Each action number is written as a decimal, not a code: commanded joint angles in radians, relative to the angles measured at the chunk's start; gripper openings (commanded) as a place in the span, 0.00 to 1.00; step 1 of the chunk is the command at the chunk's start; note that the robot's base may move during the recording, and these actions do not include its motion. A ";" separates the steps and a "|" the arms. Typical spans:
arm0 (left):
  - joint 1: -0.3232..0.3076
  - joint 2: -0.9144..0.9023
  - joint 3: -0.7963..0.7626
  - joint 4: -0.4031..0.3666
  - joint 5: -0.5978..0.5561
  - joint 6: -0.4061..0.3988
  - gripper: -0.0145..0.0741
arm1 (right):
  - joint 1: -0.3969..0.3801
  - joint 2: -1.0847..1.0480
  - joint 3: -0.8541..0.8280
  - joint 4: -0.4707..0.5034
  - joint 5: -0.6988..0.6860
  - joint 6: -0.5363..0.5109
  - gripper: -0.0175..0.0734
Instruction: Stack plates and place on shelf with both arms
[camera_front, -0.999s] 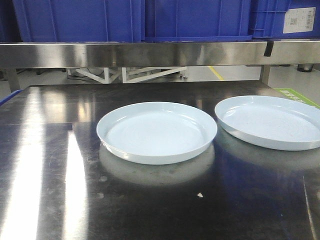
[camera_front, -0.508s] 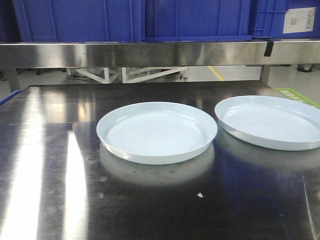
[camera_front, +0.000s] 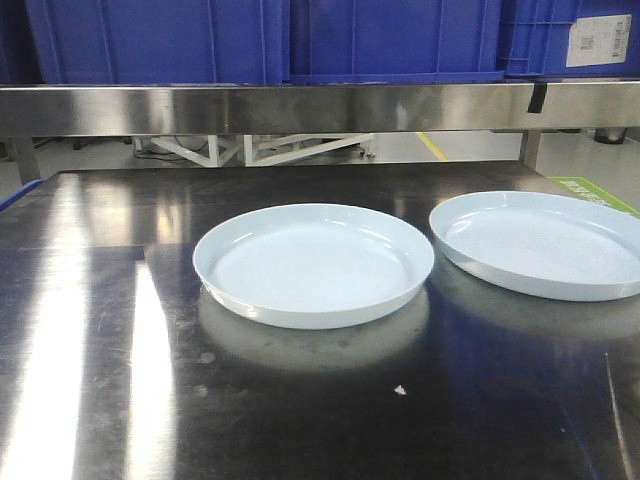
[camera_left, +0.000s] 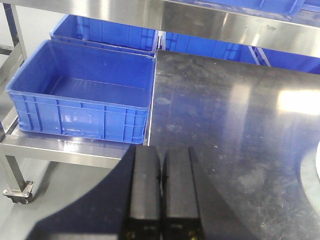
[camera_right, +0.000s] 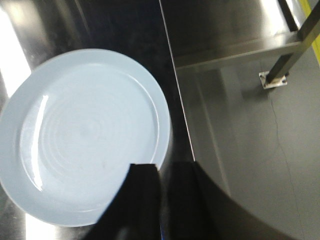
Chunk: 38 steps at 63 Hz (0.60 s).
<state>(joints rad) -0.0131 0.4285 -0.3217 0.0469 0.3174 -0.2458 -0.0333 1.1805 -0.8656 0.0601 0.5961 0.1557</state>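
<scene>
Nothing has shifted on the dark steel tabletop (camera_front: 100, 400) since a second ago. Behind it runs the shelf (camera_front: 300, 108), loaded with blue crates (camera_front: 160, 40); an open crate (camera_left: 80, 90) sits off the table's left edge. The centre plate (camera_front: 313, 265) and right plate (camera_front: 540, 245) lie flat, side by side, not touching. The right gripper (camera_right: 161, 167), fingers pressed together and empty, hangs over the right plate's near rim. The left gripper (camera_left: 161, 155), likewise closed on nothing, is well apart from both plates.

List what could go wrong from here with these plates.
1. The right plate lies close to the tabletop edge; a nudge from the right end effector could push it off.
2. Both plates lie flat with low glossy rims, so a grip on the centre plate may slip.
</scene>
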 joint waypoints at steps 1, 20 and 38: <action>-0.005 0.002 -0.026 0.001 -0.084 -0.011 0.27 | 0.003 0.018 -0.035 0.005 -0.045 -0.013 0.59; -0.005 0.002 -0.026 0.001 -0.084 -0.011 0.27 | 0.003 0.140 -0.038 0.004 -0.181 -0.013 0.65; -0.005 0.002 -0.026 0.001 -0.084 -0.011 0.27 | 0.002 0.308 -0.149 0.004 -0.193 -0.013 0.65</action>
<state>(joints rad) -0.0131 0.4285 -0.3217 0.0469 0.3151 -0.2466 -0.0333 1.4759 -0.9426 0.0601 0.4501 0.1522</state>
